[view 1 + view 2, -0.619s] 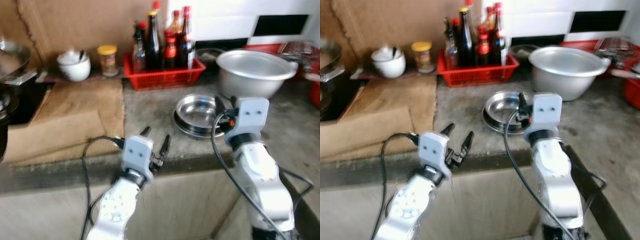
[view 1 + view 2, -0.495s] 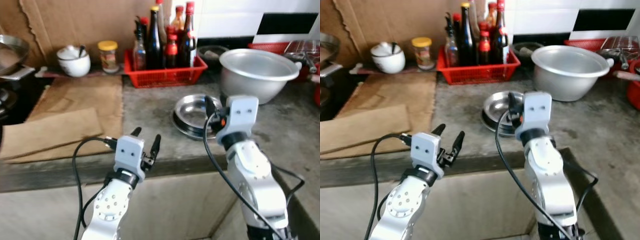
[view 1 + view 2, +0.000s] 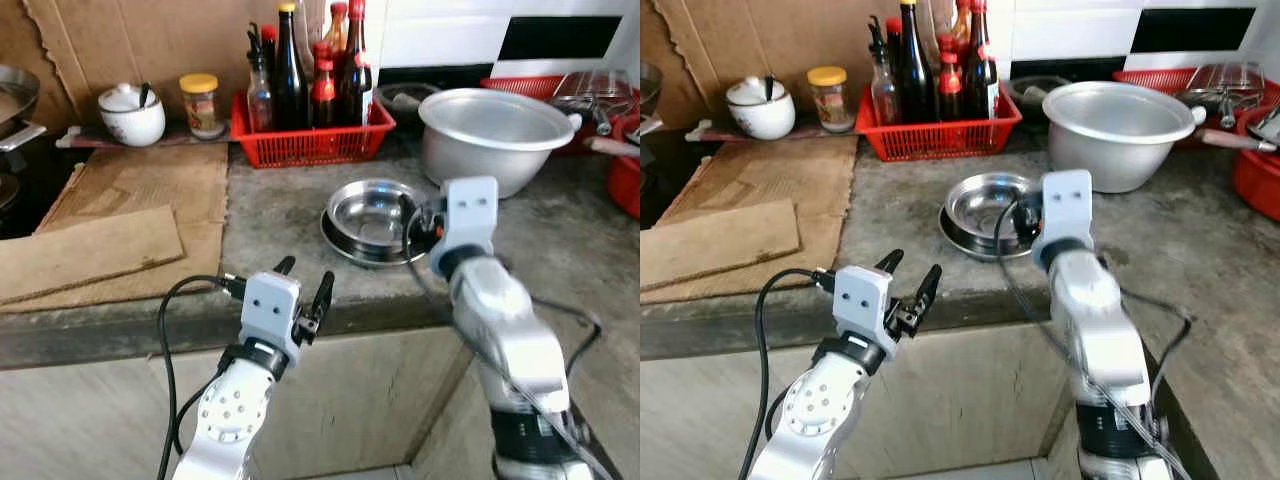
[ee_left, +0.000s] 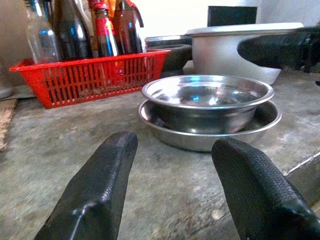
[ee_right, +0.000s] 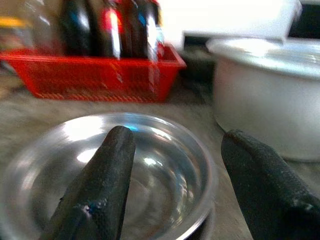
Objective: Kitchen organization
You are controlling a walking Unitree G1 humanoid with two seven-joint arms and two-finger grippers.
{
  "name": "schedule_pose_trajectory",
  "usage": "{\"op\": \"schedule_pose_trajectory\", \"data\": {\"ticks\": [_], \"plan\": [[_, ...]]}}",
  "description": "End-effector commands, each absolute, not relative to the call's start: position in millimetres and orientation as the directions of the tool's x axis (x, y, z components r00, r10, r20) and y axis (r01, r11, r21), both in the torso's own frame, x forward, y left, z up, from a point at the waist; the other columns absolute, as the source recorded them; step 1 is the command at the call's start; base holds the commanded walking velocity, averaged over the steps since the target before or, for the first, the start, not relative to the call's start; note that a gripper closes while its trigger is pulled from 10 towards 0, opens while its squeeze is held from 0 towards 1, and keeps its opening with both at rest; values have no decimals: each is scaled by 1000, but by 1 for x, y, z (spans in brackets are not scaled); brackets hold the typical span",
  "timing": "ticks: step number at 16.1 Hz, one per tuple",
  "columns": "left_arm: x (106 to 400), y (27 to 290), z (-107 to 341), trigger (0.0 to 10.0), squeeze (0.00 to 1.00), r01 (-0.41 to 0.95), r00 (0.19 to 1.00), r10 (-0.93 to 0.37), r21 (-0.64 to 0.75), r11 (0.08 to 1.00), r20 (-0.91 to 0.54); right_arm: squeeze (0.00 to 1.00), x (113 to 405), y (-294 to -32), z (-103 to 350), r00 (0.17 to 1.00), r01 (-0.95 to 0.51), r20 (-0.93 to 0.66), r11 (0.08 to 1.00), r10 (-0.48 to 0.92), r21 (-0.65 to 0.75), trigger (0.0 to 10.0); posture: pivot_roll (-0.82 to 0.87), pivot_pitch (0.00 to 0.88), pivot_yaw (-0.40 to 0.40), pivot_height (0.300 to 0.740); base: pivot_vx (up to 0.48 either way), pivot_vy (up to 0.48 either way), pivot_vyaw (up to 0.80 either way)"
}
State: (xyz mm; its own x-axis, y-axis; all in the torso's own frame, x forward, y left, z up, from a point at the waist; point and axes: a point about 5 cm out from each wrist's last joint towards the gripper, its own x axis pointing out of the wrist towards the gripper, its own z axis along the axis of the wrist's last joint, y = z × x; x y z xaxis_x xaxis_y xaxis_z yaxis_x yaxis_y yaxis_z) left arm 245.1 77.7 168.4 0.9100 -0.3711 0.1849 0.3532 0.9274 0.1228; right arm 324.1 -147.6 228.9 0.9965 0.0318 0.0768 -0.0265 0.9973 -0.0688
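1. The fingers (image 5: 115, 185) of the right gripper (image 3: 412, 222) are being held apart, poised at the right rim of the steel bowl (image 3: 372, 210); whether the rim is being touched cannot be told.
2. The fingers (image 4: 95, 190) of the left gripper (image 3: 303, 283) are likewise being held apart with nothing between them, at the front edge of the desk (image 3: 280, 215), pointing toward the bowl.
3. The bowl is being shown in the left wrist view as nested in a wider steel plate (image 4: 260, 122); in the head views the two are being seen as one stack near the desk's front edge.
4. The red basket (image 3: 310, 140) of sauce bottles (image 3: 288, 65) is being seen behind the bowl, against the wall.
5. The large metal basin (image 3: 495, 135) is being seen standing to the right of the basket, behind the right gripper.
6. Farther out, in the head views, a white lidded pot (image 3: 130, 110) and a yellow-capped jar (image 3: 202, 102) are being seen left of the basket, with cardboard sheets (image 3: 120, 215) lying on the desk's left part.
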Motion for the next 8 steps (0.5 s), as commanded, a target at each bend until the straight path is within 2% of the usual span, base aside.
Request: {"op": "schedule_pose_trajectory", "data": {"ticks": [1, 3, 8], "plan": [[243, 79, 169, 10000, 0, 352, 912, -369, 121, 928, 178, 0, 332, -160, 226, 999, 34, 0, 996, -34, -77, 10000, 194, 102, -29, 740, 0, 0, 0], [243, 77, 169, 10000, 0, 357, 911, -373, 118, 927, 177, 0, 336, -160, 235, 998, -59, 31, 996, 61, -66, 10000, 194, 104, -30, 740, 0, 0, 0], [243, 76, 167, 10000, 0, 358, 911, -376, 124, 925, 169, 0, 352, -165, 248, 995, -30, -91, 999, 33, 41, 10000, 200, 99, -35, 740, 0, 0, 0]]}}
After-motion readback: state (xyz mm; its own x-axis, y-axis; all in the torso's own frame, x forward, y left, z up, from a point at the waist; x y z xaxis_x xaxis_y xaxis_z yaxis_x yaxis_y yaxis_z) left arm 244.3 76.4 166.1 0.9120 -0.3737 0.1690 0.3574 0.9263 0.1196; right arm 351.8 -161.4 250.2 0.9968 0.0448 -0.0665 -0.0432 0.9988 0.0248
